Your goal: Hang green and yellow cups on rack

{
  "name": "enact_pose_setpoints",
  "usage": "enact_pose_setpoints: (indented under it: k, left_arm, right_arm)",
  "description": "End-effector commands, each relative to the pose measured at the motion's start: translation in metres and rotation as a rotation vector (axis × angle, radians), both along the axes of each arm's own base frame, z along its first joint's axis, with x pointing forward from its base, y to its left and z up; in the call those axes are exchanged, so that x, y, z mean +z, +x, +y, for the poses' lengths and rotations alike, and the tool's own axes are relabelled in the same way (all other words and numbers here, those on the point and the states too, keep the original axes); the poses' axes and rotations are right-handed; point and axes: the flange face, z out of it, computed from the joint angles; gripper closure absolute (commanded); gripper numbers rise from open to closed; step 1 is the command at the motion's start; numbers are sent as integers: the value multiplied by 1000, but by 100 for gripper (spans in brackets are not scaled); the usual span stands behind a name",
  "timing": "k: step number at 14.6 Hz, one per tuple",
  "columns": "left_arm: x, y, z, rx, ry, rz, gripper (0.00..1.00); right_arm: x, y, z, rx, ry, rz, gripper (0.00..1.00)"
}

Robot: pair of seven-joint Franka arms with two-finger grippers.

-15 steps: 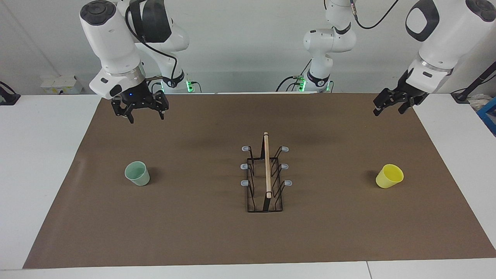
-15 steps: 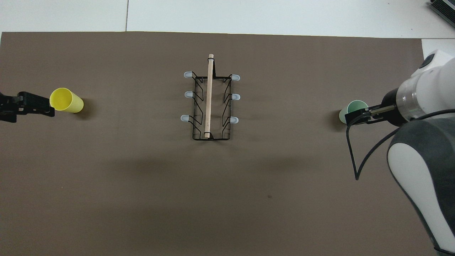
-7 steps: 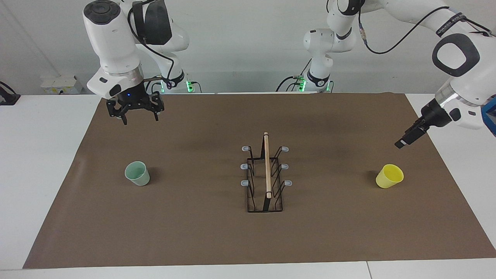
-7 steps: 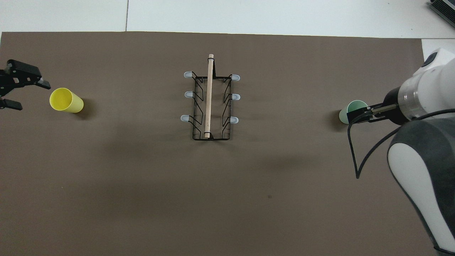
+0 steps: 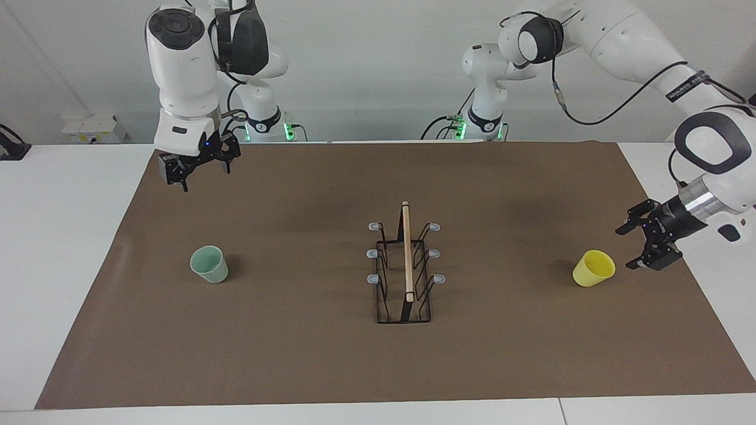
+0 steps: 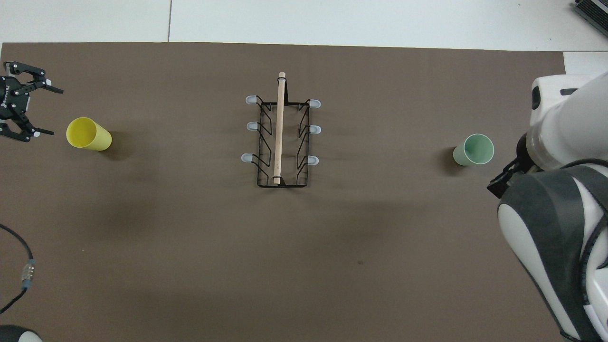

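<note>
Brown paper (image 5: pixel 295 354) covers the worktop (image 5: pixel 59 236), with the rack (image 5: pixel 405 271) standing at its middle. Toward the left arm's end stands the yellow cup (image 5: pixel 593 268), upright; the left gripper (image 5: pixel 636 247) sits just beside its mouth, jaws released. Toward the right arm's end, the green cup (image 5: pixel 209 264) stands upright. Well apart from it, the right gripper (image 5: pixel 199 170) hangs over the paper's edge, jaws released, holding nothing.

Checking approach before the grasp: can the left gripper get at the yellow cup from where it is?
Probably yes. The left gripper is open, turned sideways and raised beside the yellow cup, on the side toward the left arm's end of the table. Only bare brown mat lies between them; the rack stands well clear.
</note>
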Motion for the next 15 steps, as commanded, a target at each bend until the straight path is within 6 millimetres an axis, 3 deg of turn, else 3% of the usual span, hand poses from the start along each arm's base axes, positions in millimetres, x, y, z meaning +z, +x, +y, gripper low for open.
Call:
enact_pose_setpoints:
  k: [1, 3, 5, 8, 12, 15]
  left_arm:
    - [-26, 13, 23, 116, 19, 15, 0]
    - [-57, 10, 44, 194, 6, 34, 0]
    - [-88, 6, 61, 218, 10, 73, 0]
    - [-103, -8, 58, 239, -77, 133, 0]
    - [-94, -30, 57, 269, -179, 142, 0]
    - [-101, -32, 55, 308, -187, 109, 0]
  right_arm:
    - [-9, -8, -1, 226, -93, 85, 0]
    - [-23, -9, 2, 311, -151, 104, 0]
    - [-53, -1, 28, 410, -258, 139, 0]
    - [-98, 20, 44, 475, -340, 170, 0]
    - [-148, 37, 59, 584, -434, 189, 0]
    - [-171, 44, 63, 649, -471, 174, 0]
